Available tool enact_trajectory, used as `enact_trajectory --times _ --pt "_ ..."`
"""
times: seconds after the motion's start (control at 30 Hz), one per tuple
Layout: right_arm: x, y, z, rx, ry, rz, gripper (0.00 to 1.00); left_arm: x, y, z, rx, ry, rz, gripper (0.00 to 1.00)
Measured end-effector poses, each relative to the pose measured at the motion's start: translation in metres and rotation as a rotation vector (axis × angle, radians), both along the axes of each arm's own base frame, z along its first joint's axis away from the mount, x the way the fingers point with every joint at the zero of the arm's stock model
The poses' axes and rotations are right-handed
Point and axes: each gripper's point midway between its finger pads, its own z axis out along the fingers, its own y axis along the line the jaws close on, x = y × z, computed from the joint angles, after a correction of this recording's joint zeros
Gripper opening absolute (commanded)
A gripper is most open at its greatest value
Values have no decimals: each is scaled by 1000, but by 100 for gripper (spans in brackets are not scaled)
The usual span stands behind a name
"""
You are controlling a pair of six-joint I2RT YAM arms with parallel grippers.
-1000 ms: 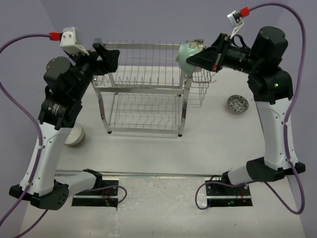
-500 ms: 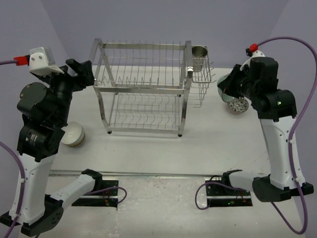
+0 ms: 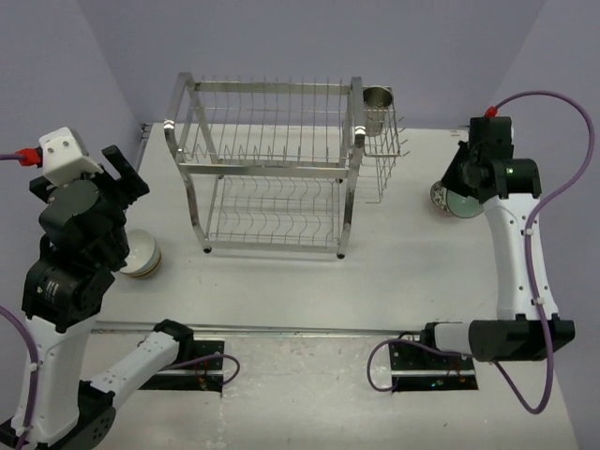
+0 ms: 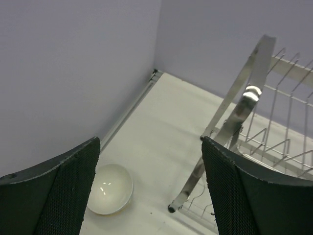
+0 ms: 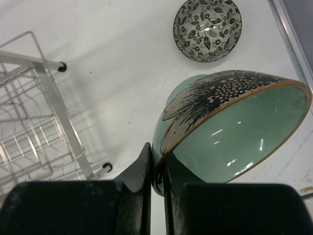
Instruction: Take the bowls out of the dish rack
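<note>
While the tall two-tier steel-wire dish rack (image 3: 272, 169) shows no bowl on either tier from above, and only a steel cylindrical cup (image 3: 378, 96) stands in its side basket (image 3: 384, 164), the live work sits at the right edge of the table (image 3: 281, 291). The right arm (image 3: 514, 248) bends down there, well apart from the rack, and its wrist hides the fingertips. Far left, the left gripper (image 3: 122, 173) hangs spread and empty near a white ceramic bowl (image 3: 139, 253) resting on the table.

From the left wrist, the two pads stand wide with nothing between them. The white bowl lies below them, and the rack's corner post rises to the right.

From the right wrist, the right gripper (image 5: 157, 166) is clenched on the rim of a mint-green ceramic bowl (image 5: 234, 132) with a dark flower print, held tilted with its hollow turned away from the rack. A grey leaf-patterned bowl (image 5: 207, 29) sits on the table just beyond it. The set-down, I judge, turns on this: bare table lies on the rack side of the patterned bowl, so the mint bowl should go down short of it. The right arm is the only one near.
</note>
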Motion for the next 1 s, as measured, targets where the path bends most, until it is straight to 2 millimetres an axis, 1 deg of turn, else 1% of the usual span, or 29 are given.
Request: enact_trajectory --times 0.13,0.27,0.37,0.5,0.6,0.7,0.83,1.0 --pt "19 -17 -30 12 91 -51 0 3 7 -27 29 98 70 85" --pt "35 -32 -60 29 186 -91 0 7 9 -51 44 189 119 85" --pt "54 -39 -71 45 225 -102 0 9 9 -64 36 236 144 85" --pt "85 -47 -80 51 239 -113 0 9 8 -77 18 269 159 85" --pt "104 -51 -84 50 237 -115 0 3 11 -79 2 262 169 85" --pt "115 -53 -90 49 245 -114 0 -4 13 -79 -13 249 173 85" --pt "124 -57 -106 48 279 -115 0 -11 16 -75 -26 229 173 85" --pt "127 -65 -136 48 349 -125 0 -11 16 -68 -31 215 175 85"
